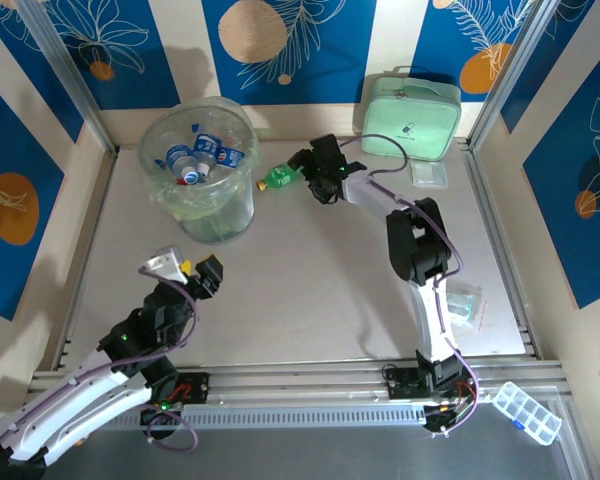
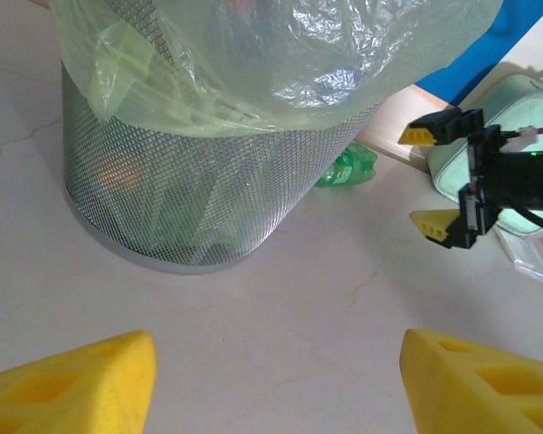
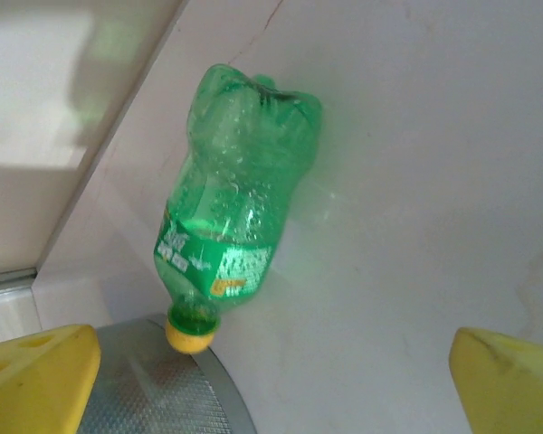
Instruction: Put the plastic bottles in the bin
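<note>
Green bottle (image 3: 231, 208) lies on the worktop, cap against the bin (image 1: 220, 215); right hand (image 2: 430, 181) hovers wide open, empty, ready to straddle it.

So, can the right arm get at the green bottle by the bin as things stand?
Probably yes: its open fingers hover over the green bottle, lying uncovered on the table; only the bin crowds the cap end.

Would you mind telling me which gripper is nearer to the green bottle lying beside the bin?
Right. The right gripper hovers open just beside the green bottle; the left gripper sits on the near side of the bin, well away.
</note>
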